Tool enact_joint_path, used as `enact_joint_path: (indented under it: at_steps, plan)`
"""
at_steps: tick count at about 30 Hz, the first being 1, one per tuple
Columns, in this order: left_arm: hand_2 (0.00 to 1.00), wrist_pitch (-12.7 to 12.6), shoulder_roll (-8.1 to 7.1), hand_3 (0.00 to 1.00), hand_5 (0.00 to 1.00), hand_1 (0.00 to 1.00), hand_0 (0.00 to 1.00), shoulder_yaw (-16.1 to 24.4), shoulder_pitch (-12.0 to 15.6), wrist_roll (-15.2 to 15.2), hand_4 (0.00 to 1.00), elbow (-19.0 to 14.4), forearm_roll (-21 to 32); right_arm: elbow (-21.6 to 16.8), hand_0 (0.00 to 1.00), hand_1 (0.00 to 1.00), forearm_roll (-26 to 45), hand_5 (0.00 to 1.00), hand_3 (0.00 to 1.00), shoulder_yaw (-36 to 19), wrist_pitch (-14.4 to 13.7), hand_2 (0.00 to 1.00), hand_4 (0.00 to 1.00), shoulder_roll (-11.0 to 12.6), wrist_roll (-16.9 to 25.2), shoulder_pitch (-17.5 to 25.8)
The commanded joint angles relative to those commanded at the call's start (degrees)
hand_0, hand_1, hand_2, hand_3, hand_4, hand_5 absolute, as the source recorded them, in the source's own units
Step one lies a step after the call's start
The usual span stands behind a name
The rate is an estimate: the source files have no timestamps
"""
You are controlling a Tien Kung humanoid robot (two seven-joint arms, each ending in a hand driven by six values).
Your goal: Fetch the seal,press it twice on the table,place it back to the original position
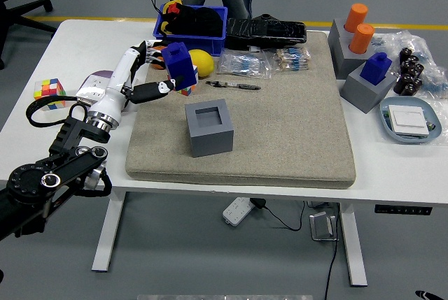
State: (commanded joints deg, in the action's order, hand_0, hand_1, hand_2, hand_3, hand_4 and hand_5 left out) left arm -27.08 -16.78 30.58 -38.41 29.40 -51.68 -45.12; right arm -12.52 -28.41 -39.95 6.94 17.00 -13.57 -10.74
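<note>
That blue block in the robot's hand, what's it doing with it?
The robot's left hand is holding a blue seal up in the air, above the left edge of the beige mat. The grey holder on the mat has an empty square socket on top. The seal is not touching the mat at this moment. A person stands at the far side of the table, hands out of view. The right arm is not visible.

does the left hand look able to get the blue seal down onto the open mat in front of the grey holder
Probably yes. The left hand grips the blue seal, lifted clear of the empty grey holder. The beige mat before the holder is bare, so nothing visible blocks the way down.
</note>
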Motion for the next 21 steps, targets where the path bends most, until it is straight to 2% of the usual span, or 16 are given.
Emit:
enact_joint_path:
  at_steps: [4,9,15,21]
  plan:
    - [0.390,-1.3,0.35,0.727,0.002,0.456,0.790,-2.3,1.0,2.0,0.680,4.3,2.3,0.0,0.854,0.768,0.1,0.562,0.739,0.0,0.0,0.707,0.788,-0.1,0.0,0.1]
    - [0.390,-2.7,1.55,0.723,0.002,0.455,0.784,-6.3,2.2,4.4,0.680,9.3,7.2,0.0,0.852,0.768,0.1,0.562,0.738,0.0,0.0,0.707,0.789,-0.3,0.0,0.0]
    - [0.390,-3.4,2.94,0.723,0.002,0.455,0.784,-9.5,3.2,5.7,0.680,11.5,9.5,0.0,0.852,0.768,0.2,0.562,0.738,0.3,0.0,0.707,0.789,-0.4,0.0,-0.1]
    - [0.389,-3.9,3.96,0.716,0.002,0.454,0.782,-12.0,3.0,7.2,0.680,12.6,11.7,0.0,0.853,0.768,0.3,0.561,0.739,0.4,0.1,0.707,0.788,-0.4,-0.1,-0.1]
